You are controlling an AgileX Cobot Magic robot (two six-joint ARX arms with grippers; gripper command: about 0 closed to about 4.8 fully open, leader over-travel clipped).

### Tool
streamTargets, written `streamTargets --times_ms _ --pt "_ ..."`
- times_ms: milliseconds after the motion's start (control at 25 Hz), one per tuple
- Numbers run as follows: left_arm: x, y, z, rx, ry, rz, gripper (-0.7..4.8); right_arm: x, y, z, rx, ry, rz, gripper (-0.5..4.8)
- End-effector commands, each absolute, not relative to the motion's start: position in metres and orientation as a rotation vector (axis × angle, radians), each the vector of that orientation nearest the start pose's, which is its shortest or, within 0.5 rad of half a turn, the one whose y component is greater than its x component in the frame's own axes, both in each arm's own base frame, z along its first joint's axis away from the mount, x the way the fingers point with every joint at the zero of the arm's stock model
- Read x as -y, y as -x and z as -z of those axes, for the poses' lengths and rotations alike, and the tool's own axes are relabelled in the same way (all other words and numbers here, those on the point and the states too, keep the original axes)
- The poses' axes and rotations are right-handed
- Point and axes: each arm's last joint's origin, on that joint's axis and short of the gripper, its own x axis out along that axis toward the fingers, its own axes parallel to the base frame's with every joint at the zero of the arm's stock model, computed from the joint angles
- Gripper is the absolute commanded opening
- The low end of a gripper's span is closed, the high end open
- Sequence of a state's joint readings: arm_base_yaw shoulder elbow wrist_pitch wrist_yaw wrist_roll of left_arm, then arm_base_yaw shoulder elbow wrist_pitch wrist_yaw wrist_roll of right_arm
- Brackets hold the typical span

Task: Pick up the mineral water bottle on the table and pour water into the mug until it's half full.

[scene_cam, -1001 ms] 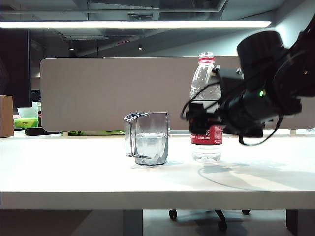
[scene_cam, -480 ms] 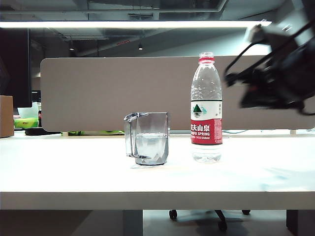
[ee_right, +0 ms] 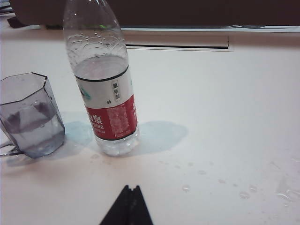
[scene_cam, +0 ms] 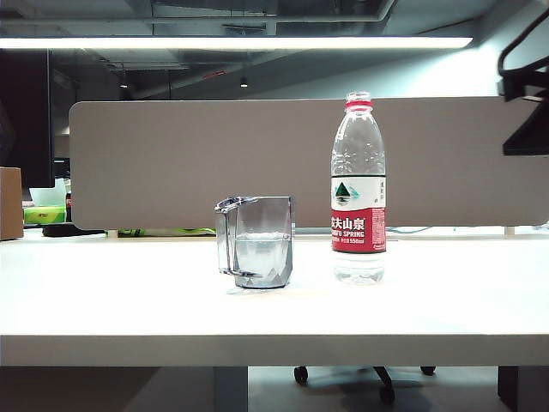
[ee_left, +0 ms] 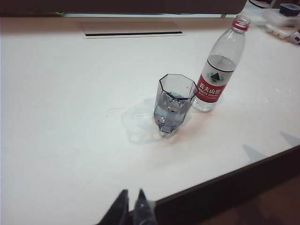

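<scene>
The mineral water bottle point(scene_cam: 358, 189) stands upright on the white table point(scene_cam: 129, 300), just right of the smoky-grey mug point(scene_cam: 257, 245). Water point(scene_cam: 262, 254) fills the mug to about half its height. In the right wrist view my right gripper point(ee_right: 132, 188) is shut and empty, hanging above the table short of the bottle point(ee_right: 105, 93) and mug point(ee_right: 30, 117). Only the right arm point(scene_cam: 527, 94) shows at the exterior view's upper right edge. My left gripper point(ee_left: 132, 192) is shut and empty near the table's front edge, well back from the mug point(ee_left: 173, 101) and bottle point(ee_left: 219, 70).
Water drops point(ee_right: 186, 188) lie on the table between my right gripper and the bottle. A grey partition point(scene_cam: 189, 163) runs along the back of the table. A cardboard box point(scene_cam: 10, 202) sits at the far left, and a cable slot point(ee_left: 133, 33) lies beyond the mug.
My right gripper, which was around the bottle's label, has left it, shut, and pulled up and away to the right. Bottle, mug and left arm have not moved.
</scene>
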State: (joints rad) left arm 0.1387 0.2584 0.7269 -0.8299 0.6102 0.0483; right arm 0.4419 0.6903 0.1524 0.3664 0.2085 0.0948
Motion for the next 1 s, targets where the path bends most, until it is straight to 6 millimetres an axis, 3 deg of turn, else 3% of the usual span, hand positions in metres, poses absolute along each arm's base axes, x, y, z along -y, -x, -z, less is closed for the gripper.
streamTargets --times_ms 40,521,841,1001 --pt "0.011 -0.043 -0.305 -0.315 0.084 0.478 0.22 -0.056 -0.134 -0.18 -0.149 -0.052 -0.238 -0.08" --pt "0.011 -0.043 -0.305 -0.315 0.084 0.478 0.22 -0.02 -0.121 -0.162 -0.155 -0.102 -0.235 -0.08" --pt "0.011 -0.043 -0.305 -0.315 0.084 0.478 0.22 -0.014 -0.11 -0.144 -0.251 -0.095 -0.153 -0.08" --pt "0.011 -0.043 -0.305 -0.315 0.084 0.478 0.22 -0.01 -0.104 -0.134 -0.341 -0.063 -0.025 -0.08"
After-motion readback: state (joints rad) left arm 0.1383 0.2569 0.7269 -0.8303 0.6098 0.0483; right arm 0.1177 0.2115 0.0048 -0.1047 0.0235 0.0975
